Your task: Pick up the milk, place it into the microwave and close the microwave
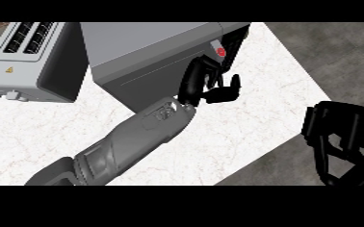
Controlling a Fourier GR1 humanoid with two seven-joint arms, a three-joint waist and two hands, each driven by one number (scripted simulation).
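Right hand (334, 139) hangs nearest, off the counter (263, 96) edge, fingers curled, holding nothing. Left hand (210, 84) sits against the microwave (142, 57) front, fingers relaxed, grasping nothing. Milk not visible, probably inside; door looks shut. Risk: my fingers snag near the red button (220, 52) pulling back. Toaster (35, 57) far left.

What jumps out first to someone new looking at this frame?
The grey forearm runs diagonally across the white marbled counter, ending in a black robot hand against the front corner of the grey box-shaped microwave, just below its red button. A silver slotted toaster sits at upper left, and the other black robot hand shows at the right edge, off the counter. No milk shows.
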